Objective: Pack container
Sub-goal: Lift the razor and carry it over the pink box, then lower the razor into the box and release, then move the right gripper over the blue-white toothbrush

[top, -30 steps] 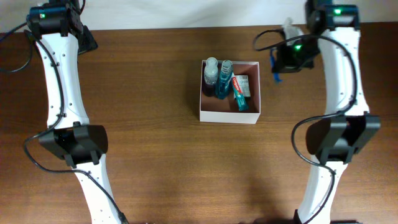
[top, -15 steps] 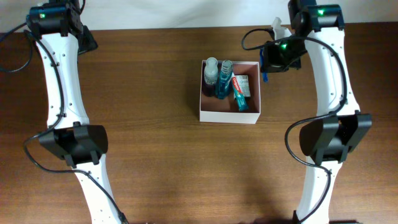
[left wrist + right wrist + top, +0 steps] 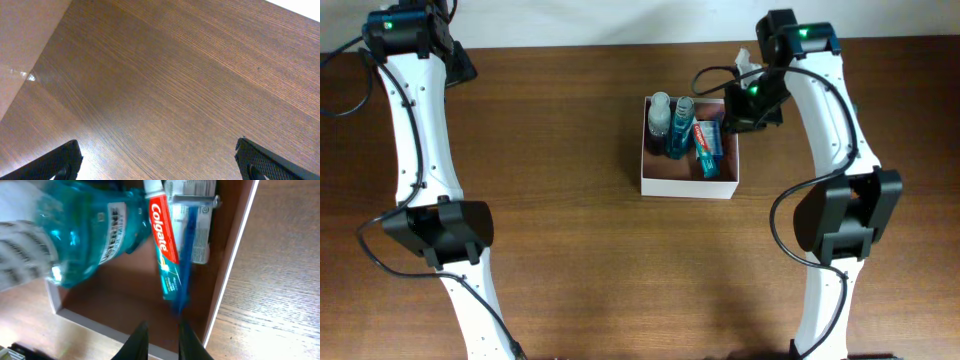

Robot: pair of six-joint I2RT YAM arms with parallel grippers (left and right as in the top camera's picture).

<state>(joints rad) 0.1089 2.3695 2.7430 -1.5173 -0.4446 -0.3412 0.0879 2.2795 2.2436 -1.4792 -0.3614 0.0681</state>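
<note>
The container (image 3: 685, 186) is a white box with a reddish-brown inside, at the table's middle. It holds a bottle of blue mouthwash (image 3: 672, 122), a dark bottle with a whitish top and a Colgate toothpaste tube (image 3: 705, 150). My right gripper (image 3: 732, 112) hangs over the box's right rear part. In the right wrist view a blurred blue razor (image 3: 186, 265) lies along the toothpaste (image 3: 162, 245), just beyond my right gripper (image 3: 161, 327). Its jaws stand slightly apart, with only the box floor (image 3: 115, 300) between them. My left gripper (image 3: 157, 145) is wide open over bare wood at the far left rear.
A white packet (image 3: 200, 225) lies under the razor against the container's right wall (image 3: 235, 245). A large mouthwash bottle (image 3: 95, 235) fills the left of the right wrist view. The small white object (image 3: 745, 60) behind the box is part of the right arm.
My right arm has swung left from beside the box to over its right rear corner. Its jaws have parted a little, and the blue razor it carried now lies in the box.
</note>
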